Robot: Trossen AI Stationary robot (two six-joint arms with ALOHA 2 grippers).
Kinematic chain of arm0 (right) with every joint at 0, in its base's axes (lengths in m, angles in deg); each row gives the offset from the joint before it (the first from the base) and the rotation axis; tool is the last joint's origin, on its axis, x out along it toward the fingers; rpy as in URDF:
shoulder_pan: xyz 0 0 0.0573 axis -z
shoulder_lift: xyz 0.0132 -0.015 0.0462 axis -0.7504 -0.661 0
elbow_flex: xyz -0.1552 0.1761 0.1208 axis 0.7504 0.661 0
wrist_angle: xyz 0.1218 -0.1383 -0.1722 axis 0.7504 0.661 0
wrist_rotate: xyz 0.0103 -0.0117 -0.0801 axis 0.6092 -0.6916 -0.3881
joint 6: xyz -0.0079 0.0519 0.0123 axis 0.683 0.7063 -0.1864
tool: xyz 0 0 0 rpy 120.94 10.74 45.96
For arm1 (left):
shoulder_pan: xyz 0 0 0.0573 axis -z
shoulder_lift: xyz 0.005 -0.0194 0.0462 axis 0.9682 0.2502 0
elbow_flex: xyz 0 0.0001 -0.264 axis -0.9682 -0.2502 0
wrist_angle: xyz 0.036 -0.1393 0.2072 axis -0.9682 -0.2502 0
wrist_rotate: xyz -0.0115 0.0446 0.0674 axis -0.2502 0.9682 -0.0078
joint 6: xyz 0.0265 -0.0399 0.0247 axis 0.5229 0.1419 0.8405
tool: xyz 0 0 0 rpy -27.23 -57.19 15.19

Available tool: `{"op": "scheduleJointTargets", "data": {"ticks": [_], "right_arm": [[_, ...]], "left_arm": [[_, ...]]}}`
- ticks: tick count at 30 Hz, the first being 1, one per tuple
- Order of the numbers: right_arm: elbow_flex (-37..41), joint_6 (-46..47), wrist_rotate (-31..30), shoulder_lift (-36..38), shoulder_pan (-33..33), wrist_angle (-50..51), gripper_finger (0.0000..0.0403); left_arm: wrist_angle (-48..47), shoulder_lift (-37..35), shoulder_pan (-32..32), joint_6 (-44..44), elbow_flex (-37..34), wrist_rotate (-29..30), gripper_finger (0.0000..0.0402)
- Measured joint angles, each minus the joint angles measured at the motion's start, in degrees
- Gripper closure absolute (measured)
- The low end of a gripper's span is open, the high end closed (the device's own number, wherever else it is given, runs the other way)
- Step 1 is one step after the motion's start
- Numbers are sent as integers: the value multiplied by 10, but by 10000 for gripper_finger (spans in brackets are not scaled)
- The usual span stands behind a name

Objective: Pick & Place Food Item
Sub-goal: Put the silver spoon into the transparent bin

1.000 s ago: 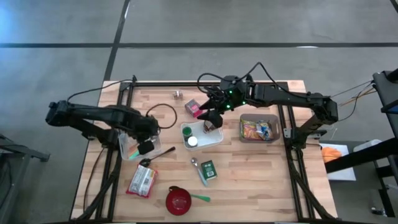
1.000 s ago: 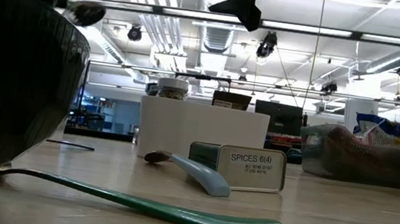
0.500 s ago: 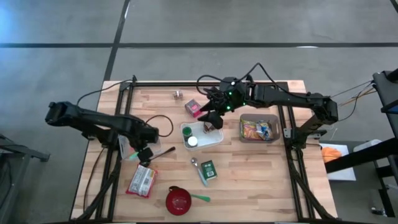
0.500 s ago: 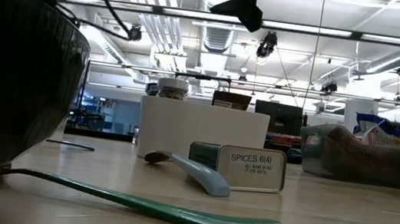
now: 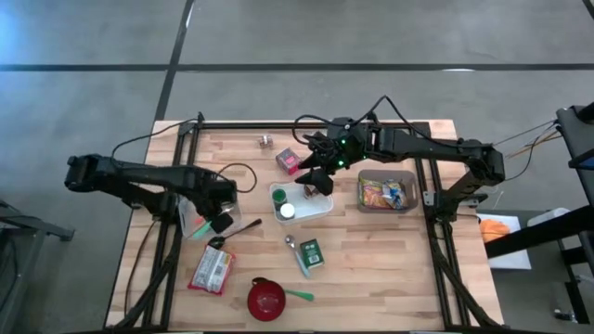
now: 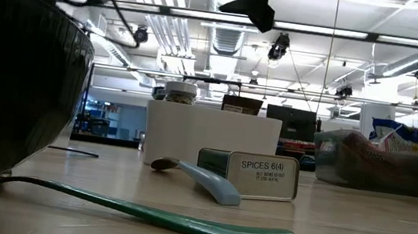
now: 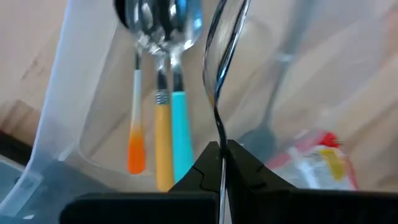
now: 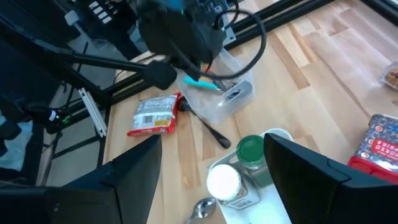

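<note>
While the right gripper (image 5: 316, 178) hangs spread and empty over the tray (image 5: 311, 206), we see two ways to slip.

The food, as we judge it, is the jars (image 5: 278, 196) standing close together in that tray; coming down off-centre, we could tip one or nip both. The left gripper (image 5: 219, 221), fingers pressed together, sits by the cup (image 5: 193, 219) of spoons (image 7: 158, 93); a utensil is held between its tips and could snag, dragging the cup.
</note>
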Motion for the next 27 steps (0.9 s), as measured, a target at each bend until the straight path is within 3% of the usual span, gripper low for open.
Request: {"op": "scheduleJointTargets", "data": {"ticks": [12, 27], "right_arm": [[0, -2, 0, 0, -3, 8, 126], [0, -2, 0, 0, -5, 9, 126]], "left_arm": [[-20, -15, -21, 0, 26, 64, 401], [25, -15, -55, -17, -26, 66, 401]]}}
